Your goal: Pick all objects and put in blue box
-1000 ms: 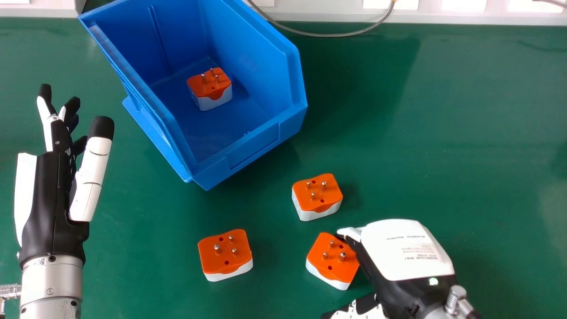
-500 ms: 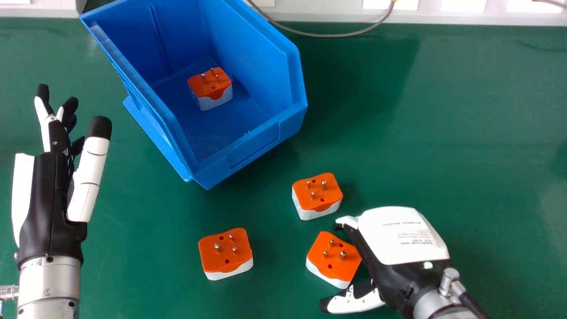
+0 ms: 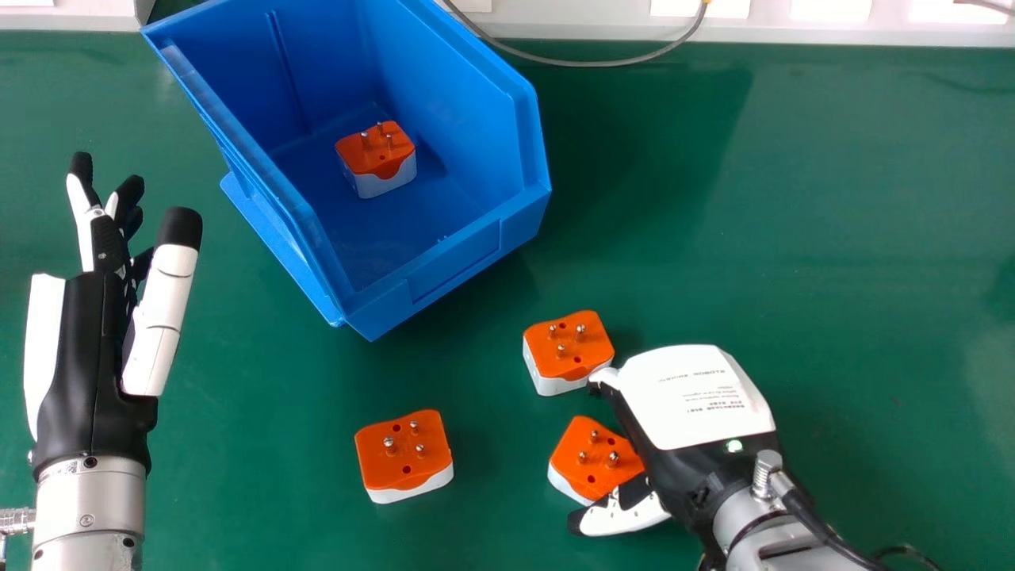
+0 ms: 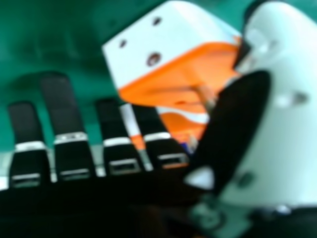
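My right hand (image 3: 682, 420) is beside an orange and white adapter (image 3: 591, 460), its thumb along the near edge and its fingers hidden under the back of the hand. In the right hand view, the right hand (image 4: 64, 114) has its fingers extended, with the adapter (image 4: 168, 54) between them and the thumb. A second adapter (image 3: 568, 349) sits just beyond the hand, a third (image 3: 403, 454) farther left. A fourth adapter (image 3: 377, 155) lies inside the blue box (image 3: 468, 254). At the far left, my left hand (image 3: 95, 349) is open and holds nothing.
A grey cable (image 3: 587, 63) loops over the table's far edge, beside a pale ledge (image 3: 555, 24). Green tabletop (image 3: 833, 238) stretches to the right of the box.
My right hand has moved away from the near edge and slightly left, its thumb coming into view against the nearest adapter. The adapters and the box have stayed put.
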Controlling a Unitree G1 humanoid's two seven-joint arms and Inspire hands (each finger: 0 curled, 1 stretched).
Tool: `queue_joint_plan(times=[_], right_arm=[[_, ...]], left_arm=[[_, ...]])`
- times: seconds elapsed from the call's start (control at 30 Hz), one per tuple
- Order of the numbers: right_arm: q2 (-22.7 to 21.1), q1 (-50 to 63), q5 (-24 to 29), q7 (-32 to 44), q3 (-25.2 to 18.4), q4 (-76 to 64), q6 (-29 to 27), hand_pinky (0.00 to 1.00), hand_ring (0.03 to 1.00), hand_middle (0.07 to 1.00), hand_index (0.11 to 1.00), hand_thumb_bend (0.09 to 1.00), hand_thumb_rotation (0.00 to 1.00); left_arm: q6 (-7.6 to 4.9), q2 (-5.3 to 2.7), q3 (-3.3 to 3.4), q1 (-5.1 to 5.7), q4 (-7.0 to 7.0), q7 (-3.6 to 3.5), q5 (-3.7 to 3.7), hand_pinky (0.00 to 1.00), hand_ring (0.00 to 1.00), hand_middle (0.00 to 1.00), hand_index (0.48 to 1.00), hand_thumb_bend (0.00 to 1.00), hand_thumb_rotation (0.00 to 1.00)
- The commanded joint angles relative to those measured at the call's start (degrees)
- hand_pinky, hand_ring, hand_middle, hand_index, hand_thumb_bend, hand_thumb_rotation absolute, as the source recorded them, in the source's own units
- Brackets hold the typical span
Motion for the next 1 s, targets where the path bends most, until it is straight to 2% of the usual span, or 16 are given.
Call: queue_joint_plan(times=[0.0,0.13,0.23,0.37,0.4,0.47,0.5,0.6,0.67,0.8,0.97], right_arm=[[-0.6,0.3,-0.4,2.4,0.4,1.6,0.7,0.64,0.738,0.797,0.784,0.566,0.47],[-0.6,0.1,-0.7,3.5,0.7,1.6,1.3,0.64,0.739,0.797,0.785,0.561,0.46],[-0.9,-0.2,-0.9,3.6,1.1,1.9,1.3,0.64,0.729,0.776,0.773,0.538,0.39],[-1.0,-0.5,0.1,1.8,0.9,2.5,0.9,0.64,0.722,0.762,0.762,0.529,0.37],[-0.9,-0.6,1.3,0.0,0.5,3.0,0.6,0.63,0.711,0.746,0.741,0.523,0.33],[-0.7,-0.7,3.1,-2.6,-0.4,3.7,0.1,0.63,0.711,0.746,0.741,0.523,0.33],[-0.7,-0.8,3.7,-3.4,-0.6,3.9,-0.1,0.61,0.685,0.716,0.69,0.518,0.29],[0.0,-0.5,3.7,-3.0,-0.6,3.6,1.7,0.42,0.526,0.595,0.57,0.513,0.12],[0.6,-0.1,3.2,-2.3,-0.6,3.4,3.2,0.33,0.451,0.534,0.548,0.507,0.05],[0.0,1.4,5.6,-3.7,-1.0,2.2,2.7,0.32,0.422,0.524,0.551,0.502,0.02],[-1.5,1.0,8.3,-5.1,-1.3,2.2,0.9,0.36,0.42,0.526,0.532,0.503,0.01]], left_arm=[[-0.26,0.43,0.05,-0.47,-1.54,0.38,0.38,0.89,0.97,0.97,0.965,0.76,1.0],[-0.23,0.38,0.06,-0.39,-1.74,0.36,0.47,0.89,0.97,0.97,0.965,0.75,1.0],[-0.14,0.49,0.13,-0.61,-1.59,0.29,0.44,0.89,0.97,0.97,0.965,0.75,1.0],[-0.04,0.68,0.27,-0.95,-1.25,0.26,0.37,0.89,0.97,0.97,0.965,0.75,1.0],[-0.09,0.72,0.27,-1.01,-1.14,0.29,0.42,0.89,0.97,0.97,0.965,0.75,1.0],[-0.05,0.73,0.29,-1.04,-1.15,0.32,0.52,0.89,0.97,0.97,0.965,0.75,1.0],[-0.01,0.75,0.33,-1.05,-1.17,0.3,0.52,0.89,0.97,0.97,0.965,0.75,1.0],[0.1,0.74,0.36,-1.04,-1.37,0.31,0.56,0.89,0.97,0.97,0.965,0.76,1.0],[0.18,0.77,0.38,-1.13,-1.36,0.33,0.6,0.89,0.97,0.97,0.965,0.76,1.0],[0.16,0.93,0.53,-1.37,-0.94,0.24,0.48,0.89,0.96,0.97,0.965,0.75,1.0],[0.17,1.14,0.74,-1.26,-0.98,0.16,0.33,0.89,0.96,0.97,0.965,0.74,1.0]])
